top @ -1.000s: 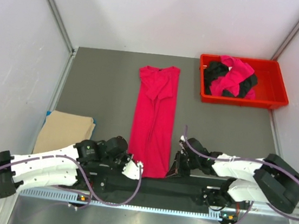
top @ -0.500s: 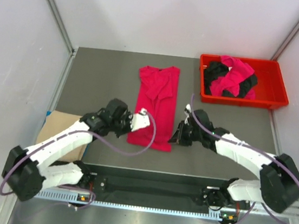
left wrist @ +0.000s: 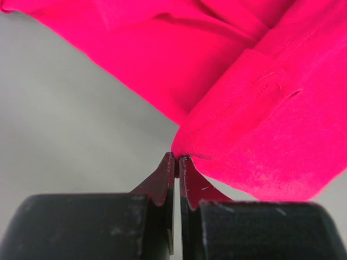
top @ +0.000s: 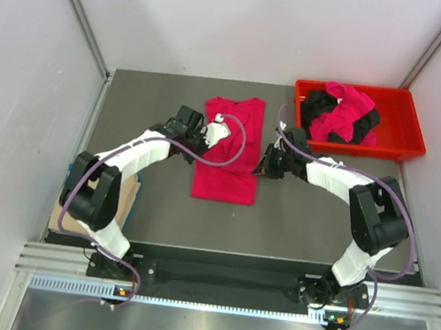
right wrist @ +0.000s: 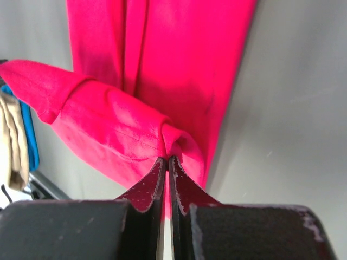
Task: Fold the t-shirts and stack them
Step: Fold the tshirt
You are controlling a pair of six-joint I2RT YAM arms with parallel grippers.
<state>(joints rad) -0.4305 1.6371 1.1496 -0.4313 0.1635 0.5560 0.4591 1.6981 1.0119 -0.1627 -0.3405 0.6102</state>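
A magenta-pink t-shirt (top: 230,146) lies folded lengthwise in the middle of the grey table, its near end lifted and doubled over toward the far end. My left gripper (top: 210,137) is shut on the left corner of that end (left wrist: 187,146). My right gripper (top: 266,160) is shut on the right corner (right wrist: 174,138). Both hold the hem over the shirt's middle. A folded tan-beige t-shirt (top: 124,193) lies at the near left, mostly hidden behind my left arm. A black t-shirt (top: 321,106) and another pink one (top: 349,100) lie crumpled in the red tray (top: 400,143).
The red tray stands at the far right corner. A blue item (top: 70,167) peeks out beside the tan shirt. White walls close in the left, the far side and the right. The black rail (top: 223,276) runs along the near edge.
Both grippers have carried the shirt's near hem away from the near edge toward the far end, doubling the shirt over itself. Both arms are now stretched far out.
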